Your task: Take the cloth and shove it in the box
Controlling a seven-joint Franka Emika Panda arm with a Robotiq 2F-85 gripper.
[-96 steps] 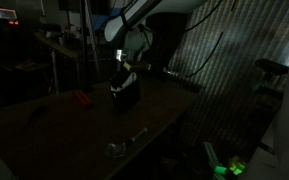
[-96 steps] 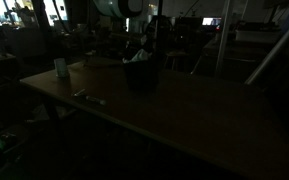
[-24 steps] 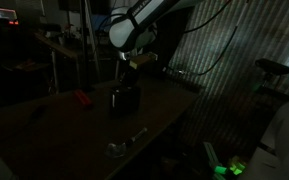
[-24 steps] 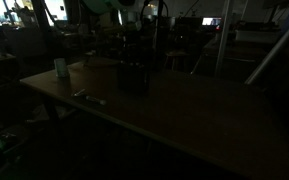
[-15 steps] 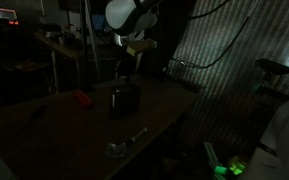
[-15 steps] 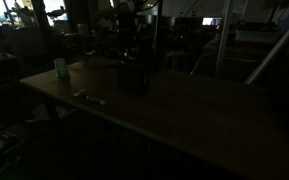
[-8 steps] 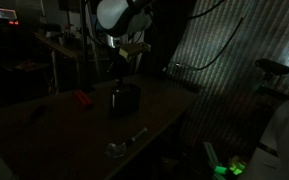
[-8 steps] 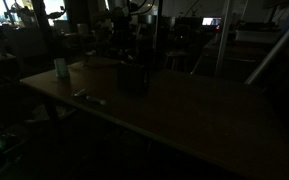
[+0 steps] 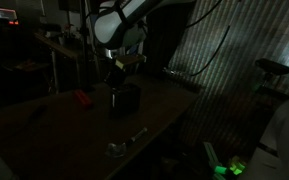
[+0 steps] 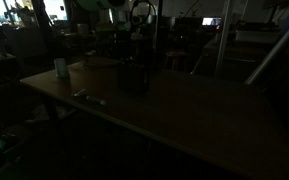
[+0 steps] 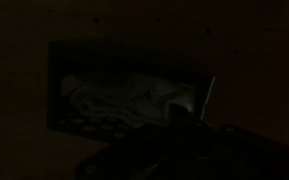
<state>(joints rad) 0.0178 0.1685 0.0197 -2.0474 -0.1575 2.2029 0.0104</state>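
Note:
The scene is very dark. A small dark box [image 9: 125, 98] stands on the table; it also shows in the other exterior view [image 10: 134, 76]. In the wrist view the box [image 11: 54, 85] is open and a pale crumpled cloth [image 11: 124, 104] lies inside it. My gripper [image 9: 118, 66] hangs above the box, apart from it. Its fingers are too dark to make out in any view.
A red object [image 9: 81, 98] lies on the table beside the box. A small metallic thing [image 9: 120, 148] lies near the table's front edge. A pale cup [image 10: 61, 68] and a small flat item [image 10: 89, 98] sit on the table. Metal frames and clutter stand behind.
My gripper has come down from higher above the box, and now hangs just over it. The box has shifted slightly.

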